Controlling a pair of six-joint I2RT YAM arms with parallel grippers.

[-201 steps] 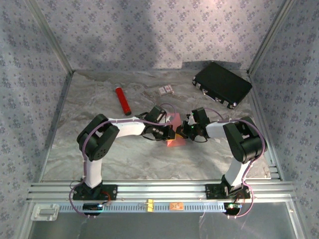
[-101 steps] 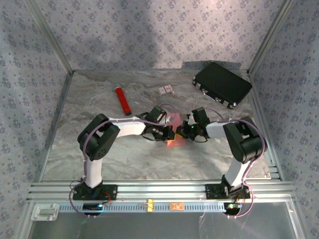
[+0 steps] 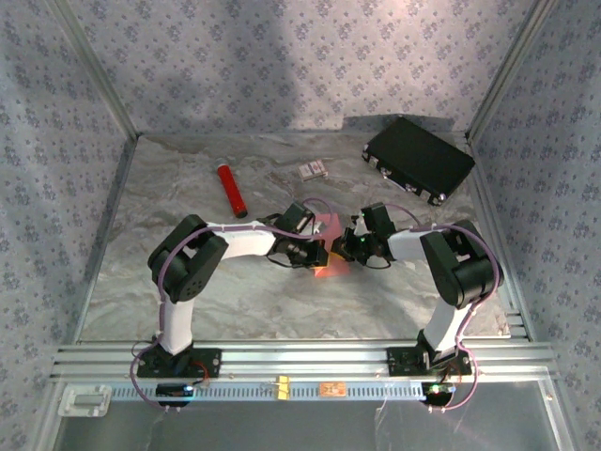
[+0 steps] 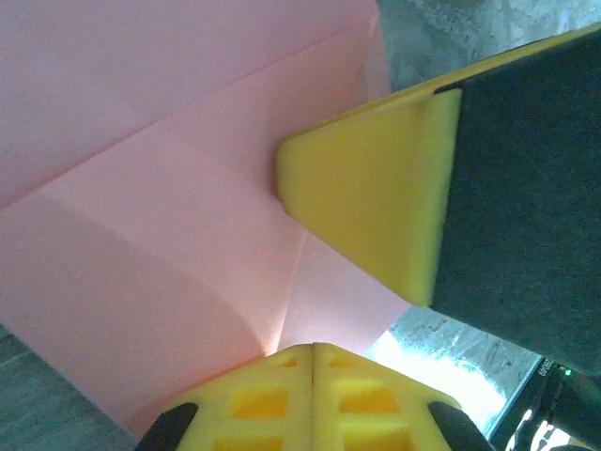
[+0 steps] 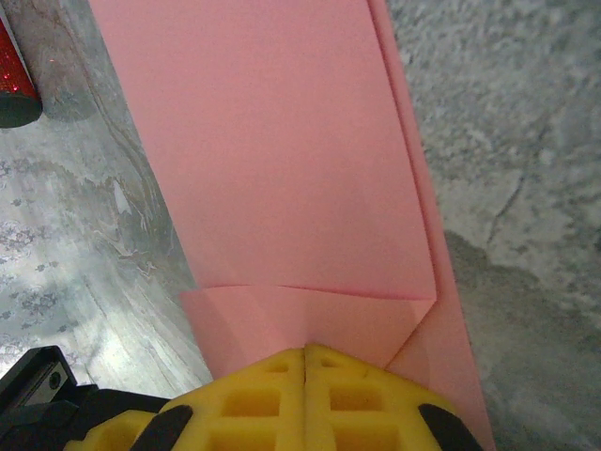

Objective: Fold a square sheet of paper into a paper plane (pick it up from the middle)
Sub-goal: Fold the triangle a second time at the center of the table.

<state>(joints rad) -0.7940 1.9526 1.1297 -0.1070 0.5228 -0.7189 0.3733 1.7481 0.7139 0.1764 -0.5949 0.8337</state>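
The square sheet of paper (image 3: 331,270) is pink, partly folded with creases, and lies under the two grippers on the middle of the table. My left gripper (image 3: 317,252) is shut on one edge, and the paper (image 4: 169,188) runs into the seam of its yellow fingertips (image 4: 315,349). My right gripper (image 3: 345,248) faces it from the right and is shut on the opposite edge, at a folded flap of the paper (image 5: 272,160) that meets its tips (image 5: 305,349). One yellow finger (image 4: 376,197) of the right gripper lies against the sheet in the left wrist view. A paper plane is out of view.
A glossy red cylinder (image 3: 232,190) lies at the back left, its end also in the right wrist view (image 5: 14,85). A small printed card (image 3: 313,170) sits behind the grippers and a black case (image 3: 418,160) at the back right. Metal rails (image 3: 300,357) run along the near edge.
The left arm has edged slightly to the right. Both grippers stay shut on the paper in the same place.
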